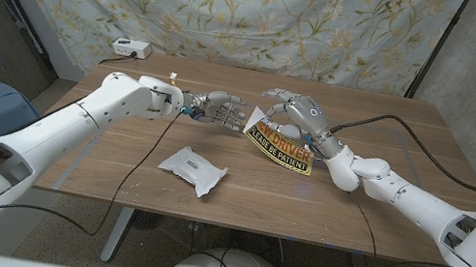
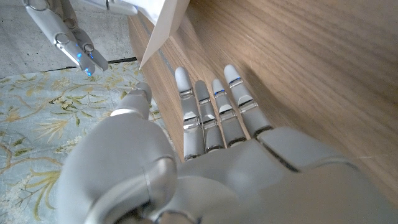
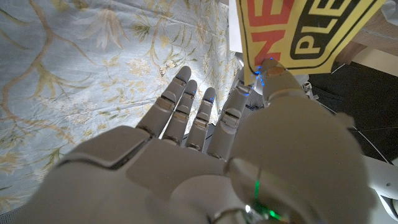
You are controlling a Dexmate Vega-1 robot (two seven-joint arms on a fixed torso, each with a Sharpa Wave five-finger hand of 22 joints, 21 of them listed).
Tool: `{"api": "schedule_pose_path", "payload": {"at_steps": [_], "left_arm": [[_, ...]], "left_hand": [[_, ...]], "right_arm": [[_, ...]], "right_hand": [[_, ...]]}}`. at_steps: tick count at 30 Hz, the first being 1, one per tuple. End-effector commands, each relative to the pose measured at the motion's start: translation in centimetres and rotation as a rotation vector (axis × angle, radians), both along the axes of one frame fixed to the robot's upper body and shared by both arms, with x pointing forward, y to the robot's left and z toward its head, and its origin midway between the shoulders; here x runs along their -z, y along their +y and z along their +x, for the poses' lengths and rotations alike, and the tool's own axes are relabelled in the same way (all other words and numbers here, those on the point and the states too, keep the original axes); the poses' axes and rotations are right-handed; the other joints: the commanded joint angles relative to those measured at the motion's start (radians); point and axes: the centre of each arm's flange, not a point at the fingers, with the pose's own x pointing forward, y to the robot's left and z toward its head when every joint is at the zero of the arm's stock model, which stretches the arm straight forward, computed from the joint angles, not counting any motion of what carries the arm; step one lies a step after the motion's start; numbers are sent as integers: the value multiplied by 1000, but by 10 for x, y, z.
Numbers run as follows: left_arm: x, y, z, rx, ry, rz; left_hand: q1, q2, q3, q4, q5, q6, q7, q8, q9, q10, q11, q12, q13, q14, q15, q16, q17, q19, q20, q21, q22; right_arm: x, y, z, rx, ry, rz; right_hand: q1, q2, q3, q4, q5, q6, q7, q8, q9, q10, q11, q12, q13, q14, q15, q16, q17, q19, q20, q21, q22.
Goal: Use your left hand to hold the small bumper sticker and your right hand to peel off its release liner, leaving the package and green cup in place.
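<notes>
Yellow-and-black bumper sticker [image 1: 281, 146] up off the tabletop [image 1: 380, 218], tilted, at the middle of the far half between the two hands. Lettering readable in the head view, "DRIVER" and "PLEASE BE PATIENT"; red and black letters on yellow close up in the right wrist view [image 3: 308, 34]. White underside [image 2: 163, 25] seen edge-on in the left wrist view, lifted above the wood.

Right hand [image 1: 295, 116] over the sticker's far edge, thumb tip pressed on its printed face in the right wrist view, other fingers [image 3: 186, 109] straight and spread apart. Appears pinched between thumb and a finger, though the finger underneath is hidden.

Left hand [image 1: 220, 109] just beside the sticker's left corner, fingers [image 2: 214, 109] extended and side by side, pointing toward it; holds nothing. Cannot tell from the head view whether fingertips touch the sticker; in the left wrist view a gap shows between them and the white edge.

White package [image 1: 192, 169] flat on the wood, nearer the front edge, well apart from both hands. White box [image 1: 127, 47] with a cable at the far left corner. Floral cloth [image 1: 241, 6] hanging behind.
</notes>
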Motion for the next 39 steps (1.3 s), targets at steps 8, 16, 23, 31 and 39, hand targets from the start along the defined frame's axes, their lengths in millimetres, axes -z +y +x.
{"api": "schedule_pose_path", "payload": {"at_steps": [8, 16, 23, 31, 39], "left_arm": [[-10, -9, -4, 30, -6, 60], [-12, -15, -4, 44, -2, 101], [-12, -21, -2, 69, 12, 137], [-9, -26, 1, 79, 36, 173], [-8, -28, 6, 71, 50, 202]], "left_hand": [[-27, -3, -8, -4, -11, -42, 13, -20, 14, -32, 21, -11, 10, -25, 22, -4, -1, -20, 16, -10, 1], [-43, -5, -11, -9, -18, -72, 22, -36, 23, -58, 46, -19, 16, -50, 46, -7, -1, -32, 28, -15, 1], [-50, -9, -11, -15, -24, -93, 24, -48, 29, -73, 56, -22, 21, -59, 60, -6, -1, -37, 34, -18, 1], [-53, -6, -8, -20, -27, -120, 33, -62, 33, -89, 72, -26, 24, -69, 70, -6, -1, -44, 41, -21, 1], [-45, -2, -2, -28, -27, -123, 40, -66, 36, -95, 79, -26, 27, -73, 75, -6, -2, -48, 46, -23, 1]], "right_arm": [[4, 10, 1, -27, 8, -14], [4, 14, 2, -35, 7, -22], [2, 15, 2, -41, 1, -20], [1, 15, 1, -45, -4, -17], [1, 18, 0, -50, -4, -14]], "right_hand": [[7, 2, 8, 4, 6, -2, -2, 6, 3, 8, 2, -3, 1, 1, -119, -1, 4, -2, -2, -2, 2], [9, 6, 5, 4, 3, -2, -3, 5, 1, 7, 3, -4, 1, 0, -120, 1, 7, -3, -2, -3, 2], [10, 5, 2, 4, 1, -3, -5, 6, 1, 8, 3, -4, 1, 0, -118, 2, 8, -3, -2, -2, 2], [11, 5, -1, 4, -1, -5, -6, 8, 1, 6, -11, -5, 1, 1, -118, 2, 9, -3, -1, -2, 2], [9, 8, -4, 6, -3, -6, -7, 10, 2, 6, -3, -5, 2, -1, -120, 4, 11, -3, -1, -2, 2]]}}
